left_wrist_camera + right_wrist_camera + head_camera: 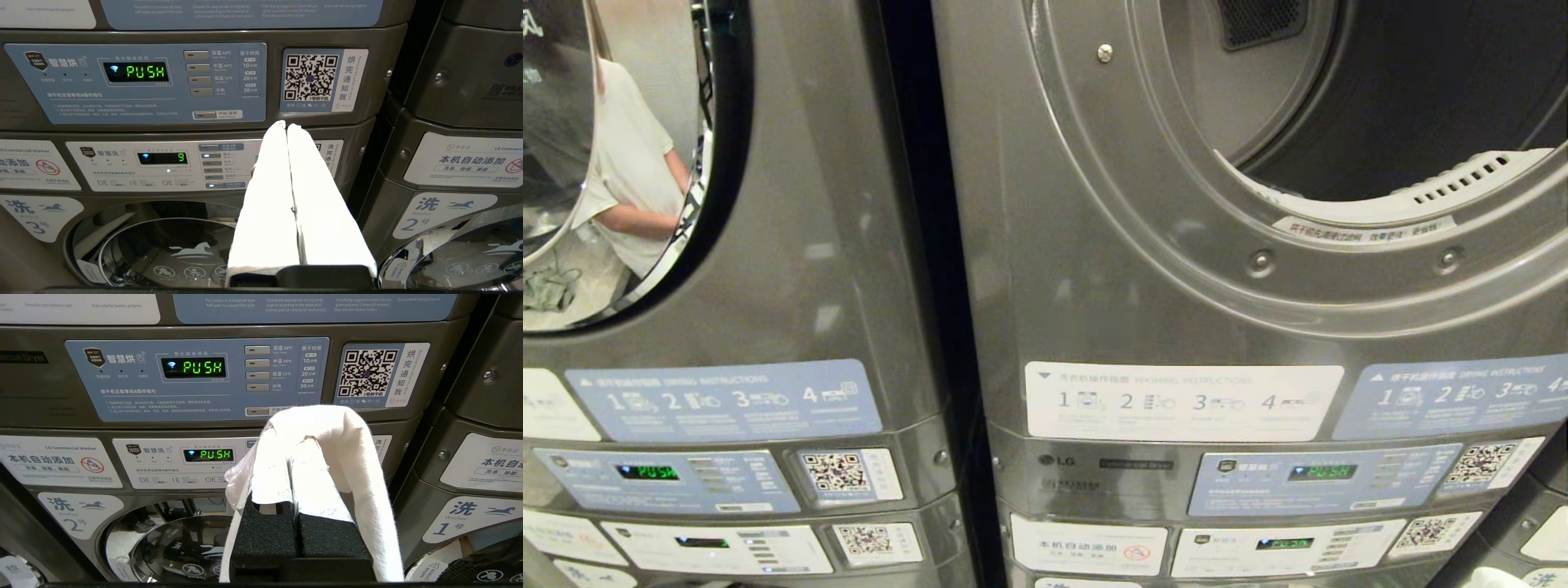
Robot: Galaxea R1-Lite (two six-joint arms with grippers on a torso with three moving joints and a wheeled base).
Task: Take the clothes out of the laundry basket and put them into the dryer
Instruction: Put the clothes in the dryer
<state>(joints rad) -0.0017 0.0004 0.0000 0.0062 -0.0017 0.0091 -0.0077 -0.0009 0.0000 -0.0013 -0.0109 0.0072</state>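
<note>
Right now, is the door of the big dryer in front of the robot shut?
No, the dryer stands open, its dark drum showing through the round opening.

Green "PUSH" on dryer display (203, 367), "LG" on dryer front (1056, 461), perhaps "9" on washer display (162, 157)

Left gripper (287, 126) — white-wrapped fingers pressed together; right gripper (300, 457) likewise closed — white garment held, draped over the fingers.

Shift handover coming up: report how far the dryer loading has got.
Done: the dryer door already stands open, its drum dark with no clothes visible inside. In hand: the right hand is shut on a white garment draped over it, facing the control panels. The left hand is shut and empty. Left: put that garment through the opening; the laundry basket is out of view, so what remains there is unknown.
</note>
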